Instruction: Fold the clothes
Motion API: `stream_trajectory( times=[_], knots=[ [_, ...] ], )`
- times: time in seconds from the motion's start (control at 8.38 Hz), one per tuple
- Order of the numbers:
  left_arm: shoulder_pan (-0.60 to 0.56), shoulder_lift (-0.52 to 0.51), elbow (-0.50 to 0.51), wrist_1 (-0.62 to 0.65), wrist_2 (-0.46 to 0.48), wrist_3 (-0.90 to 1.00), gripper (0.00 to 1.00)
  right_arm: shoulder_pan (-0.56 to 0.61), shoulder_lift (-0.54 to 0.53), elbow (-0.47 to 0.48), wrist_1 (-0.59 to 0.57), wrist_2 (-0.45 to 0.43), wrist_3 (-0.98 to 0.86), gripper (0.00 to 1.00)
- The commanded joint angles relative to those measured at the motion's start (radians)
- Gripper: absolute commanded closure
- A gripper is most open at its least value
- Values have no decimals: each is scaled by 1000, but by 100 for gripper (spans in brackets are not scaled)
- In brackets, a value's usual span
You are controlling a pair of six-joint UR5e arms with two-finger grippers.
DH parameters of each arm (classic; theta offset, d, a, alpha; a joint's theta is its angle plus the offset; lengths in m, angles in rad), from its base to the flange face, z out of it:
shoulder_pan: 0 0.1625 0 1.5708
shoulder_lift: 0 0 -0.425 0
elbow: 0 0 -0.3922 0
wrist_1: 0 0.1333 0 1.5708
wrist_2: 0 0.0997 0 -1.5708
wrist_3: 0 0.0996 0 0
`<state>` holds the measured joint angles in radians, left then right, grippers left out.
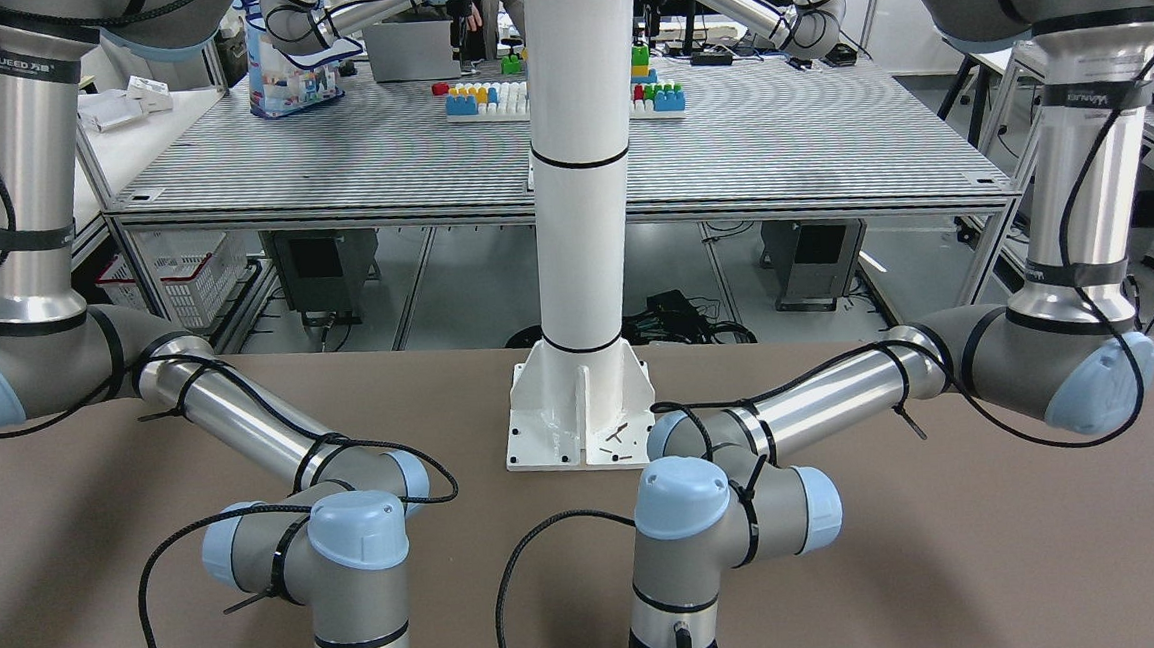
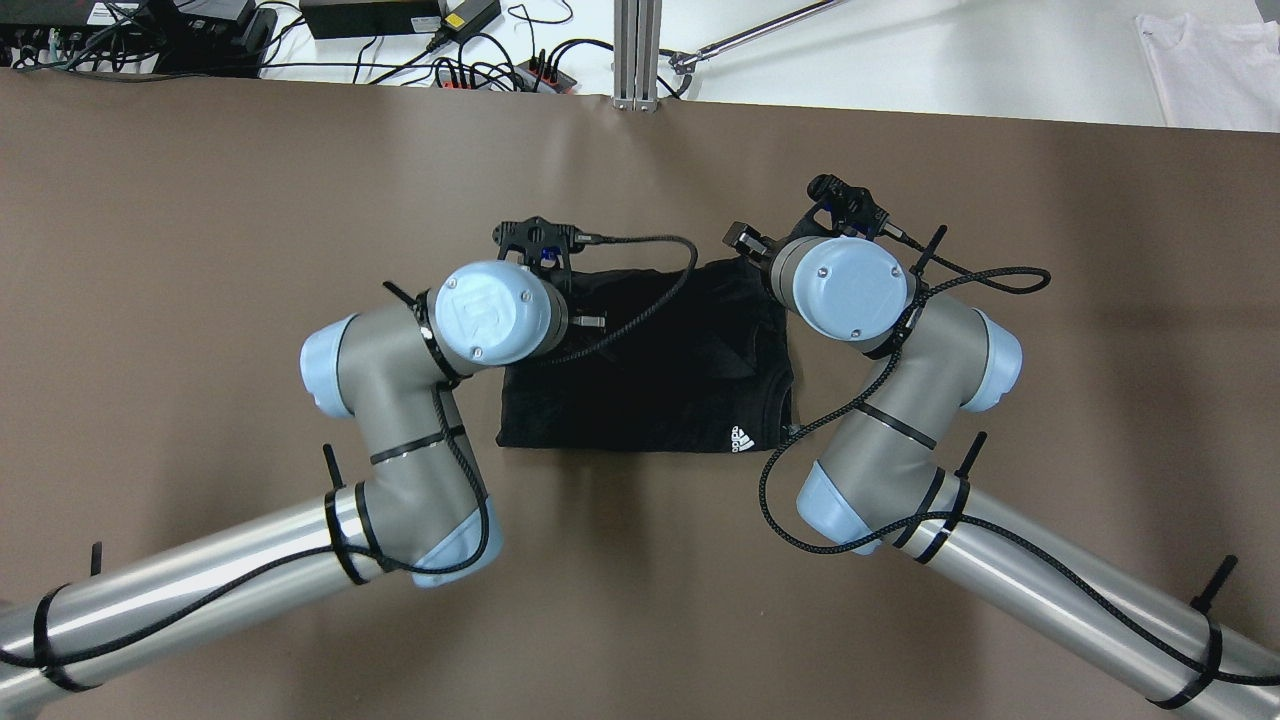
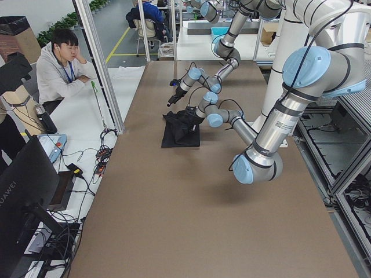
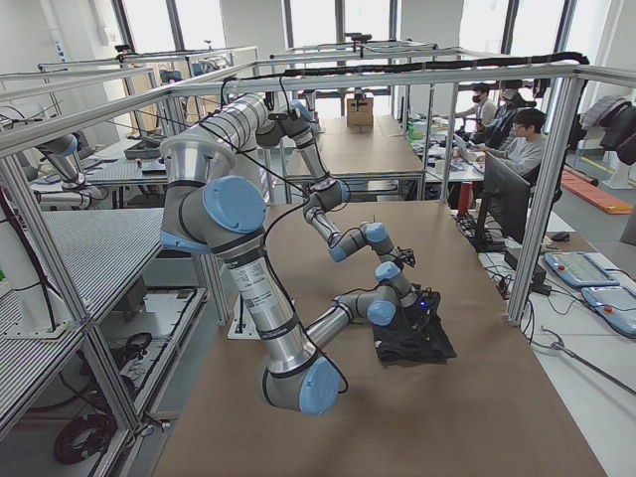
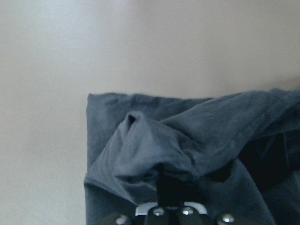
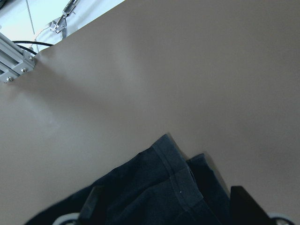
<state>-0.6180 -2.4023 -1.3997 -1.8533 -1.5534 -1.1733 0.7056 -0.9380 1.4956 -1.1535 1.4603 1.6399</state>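
Clamping a bunched fold of the clothes (image 2: 660, 380) in left gripper (image 5: 165, 185); hanging right gripper (image 6: 168, 206) w/ fingers apart, cloth just under it, lying on the bench (image 2: 200, 250) between both. Risking a lopsided drag — only one corner gripped, layers prob. slipping. Counting: 1 piece of clothes, 2 grippers.

1. There is one piece of black clothes (image 2: 650, 370), and it carries one white logo (image 2: 741, 439).
2. There is one brown table (image 2: 200, 200) under the clothes.
3. There are two robot arms: the left arm (image 2: 400, 440) at one side of the clothes and the right arm (image 2: 920, 380) at the other side.
4. There are two grippers, the left gripper (image 5: 166, 187) and the right gripper (image 6: 168, 206), both at the clothes' far edge.
5. There is one white pillar (image 1: 580, 214), on the robot's side of the clothes.
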Motion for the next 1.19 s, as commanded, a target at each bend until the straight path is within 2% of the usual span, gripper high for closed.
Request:
stream_trajectory(
  times=[0.0,0.12,0.24,0.48,0.6,0.72,0.84,0.95,1.07],
  knots=[
    [-132,-150,274,-23,-89,32,100,0,-2,0,0,0,2,6],
    [-135,-182,421,-114,-76,37,100,0,-4,0,0,0,0,6],
    [-138,-184,467,-180,-71,44,100,0,-4,0,0,0,0,6],
    [-216,-186,467,-181,-129,111,100,0,-4,0,0,0,-2,6],
    [-286,-183,467,-181,-234,179,99,0,-2,2,0,3,-3,6],
    [-349,-175,466,-179,-323,287,76,0,-2,6,0,8,-6,6],
    [-373,-134,438,-188,-402,334,12,0,-2,8,-3,32,-67,6],
    [-371,-38,321,-188,-402,330,0,3,-10,8,-21,69,-157,6],
    [-373,95,194,-190,-401,339,0,12,-31,14,-52,113,-260,6]
  ],
)
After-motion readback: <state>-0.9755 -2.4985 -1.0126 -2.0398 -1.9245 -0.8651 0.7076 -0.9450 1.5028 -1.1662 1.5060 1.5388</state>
